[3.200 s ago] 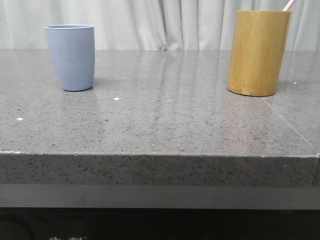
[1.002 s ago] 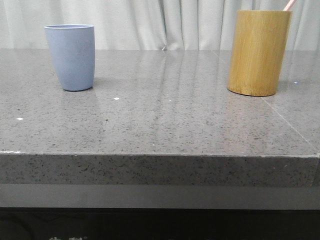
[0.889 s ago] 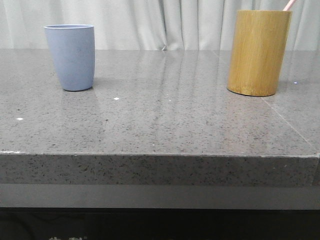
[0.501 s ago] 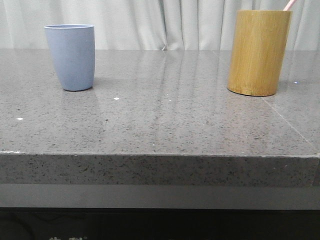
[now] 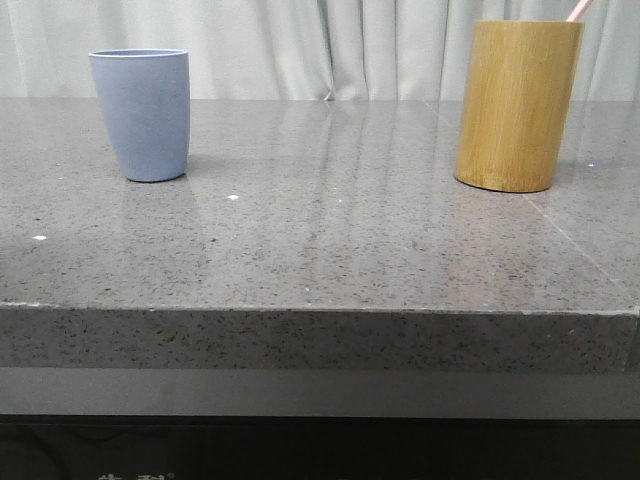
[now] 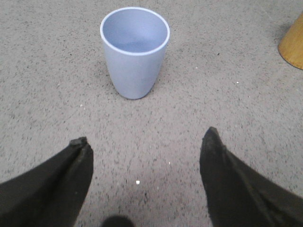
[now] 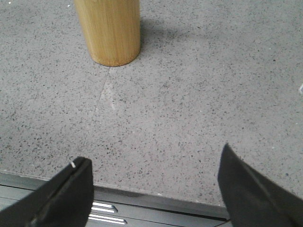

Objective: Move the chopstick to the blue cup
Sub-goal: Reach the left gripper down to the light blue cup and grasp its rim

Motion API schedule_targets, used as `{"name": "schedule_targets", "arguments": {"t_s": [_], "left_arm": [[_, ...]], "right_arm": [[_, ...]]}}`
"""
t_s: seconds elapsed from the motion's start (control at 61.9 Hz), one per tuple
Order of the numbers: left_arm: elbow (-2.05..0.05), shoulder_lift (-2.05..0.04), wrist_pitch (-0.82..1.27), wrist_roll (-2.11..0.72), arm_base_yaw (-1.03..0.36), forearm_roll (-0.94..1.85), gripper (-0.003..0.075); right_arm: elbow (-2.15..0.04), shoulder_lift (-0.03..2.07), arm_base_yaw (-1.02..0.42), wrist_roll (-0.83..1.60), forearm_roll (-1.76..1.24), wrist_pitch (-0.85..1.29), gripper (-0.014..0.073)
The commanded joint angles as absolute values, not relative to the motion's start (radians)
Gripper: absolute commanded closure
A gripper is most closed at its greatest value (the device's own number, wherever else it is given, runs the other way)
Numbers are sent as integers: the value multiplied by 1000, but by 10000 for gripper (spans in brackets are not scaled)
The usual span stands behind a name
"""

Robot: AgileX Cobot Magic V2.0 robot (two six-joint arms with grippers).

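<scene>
Two grippers, left gripper and right gripper, jaws spread, holding nothing; chopstick stands in bamboo holder, table's far right; blue cup far left, empty. Risks: holder tipping during extraction, thin stick slipping from pinch

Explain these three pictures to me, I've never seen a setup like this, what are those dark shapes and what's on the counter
This is a two-armed robot at a grey stone counter. One camera looks forward over it; the other two sit on the wrists. The dark shapes are pincer fingers: the left pincer faces the blue cup, which looks empty, and the right pincer faces a bamboo cylinder. A pink chopstick tip pokes out of that cylinder. Both pincers are open and hold nothing.
</scene>
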State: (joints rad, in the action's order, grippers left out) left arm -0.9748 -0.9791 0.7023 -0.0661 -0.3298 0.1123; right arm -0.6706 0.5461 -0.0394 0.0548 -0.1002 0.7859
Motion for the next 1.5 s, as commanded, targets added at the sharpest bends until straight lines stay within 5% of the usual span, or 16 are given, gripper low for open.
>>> {"name": "schedule_targets", "arguments": {"t_s": [0.0, 0.614, 0.776, 1.115, 1.487], "left_arm": [[-1105, -1068, 705, -69, -339, 125, 249], [-1725, -1625, 1028, -60, -303, 79, 286], [-1815, -1718, 1075, -39, -262, 78, 353], [-1890, -1849, 1102, -38, -244, 83, 359], [-1899, -1854, 1070, -38, -246, 116, 728]], "right_arm": [[-704, 557, -34, 52, -109, 722, 33], [-704, 557, -34, 53, -110, 729, 33], [-704, 557, -34, 53, -110, 730, 33], [-704, 557, -34, 53, -110, 740, 33], [-703, 557, -34, 53, -110, 755, 33]]}}
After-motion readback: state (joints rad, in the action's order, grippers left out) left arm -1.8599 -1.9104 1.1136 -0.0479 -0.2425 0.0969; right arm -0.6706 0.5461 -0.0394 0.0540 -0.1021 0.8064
